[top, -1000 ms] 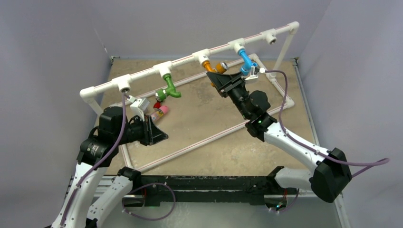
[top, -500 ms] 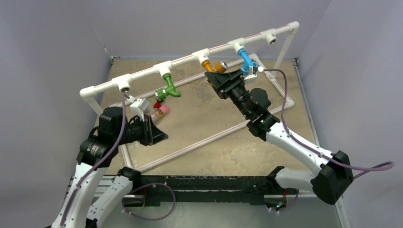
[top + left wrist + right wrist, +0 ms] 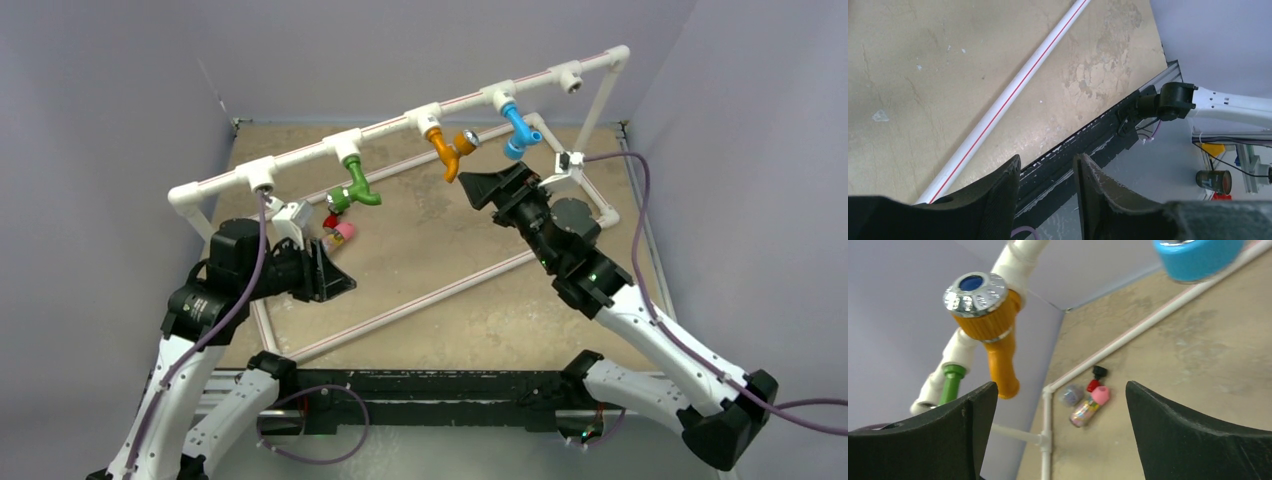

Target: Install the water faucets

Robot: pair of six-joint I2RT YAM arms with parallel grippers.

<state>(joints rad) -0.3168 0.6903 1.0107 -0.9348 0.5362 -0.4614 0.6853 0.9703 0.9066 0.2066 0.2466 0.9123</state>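
Note:
Three water faucets hang from the tee sockets of the raised white pipe (image 3: 300, 160): a green one (image 3: 355, 186), an orange one (image 3: 450, 152) and a blue one (image 3: 518, 130). My right gripper (image 3: 475, 190) stands wide open just in front of and below the orange faucet (image 3: 993, 335), touching nothing. In the right wrist view the blue faucet (image 3: 1198, 257) is at the top and the green one (image 3: 950, 382) at the left. My left gripper (image 3: 343, 282) hovers low near the frame's left side. Its jaws (image 3: 1046, 172) are apart, with nothing between them.
Small loose parts lie on the tabletop below the green faucet: a pink-capped glittery piece (image 3: 343, 232) and a red and black one (image 3: 1095, 377). Empty tee sockets sit at the pipe's left (image 3: 260, 180) and right (image 3: 570, 76) ends. Floor pipes (image 3: 998, 115) cross the board.
My right gripper has opened, let go of the orange faucet and drawn back to the right. The left jaws have parted a little; that arm has barely moved.

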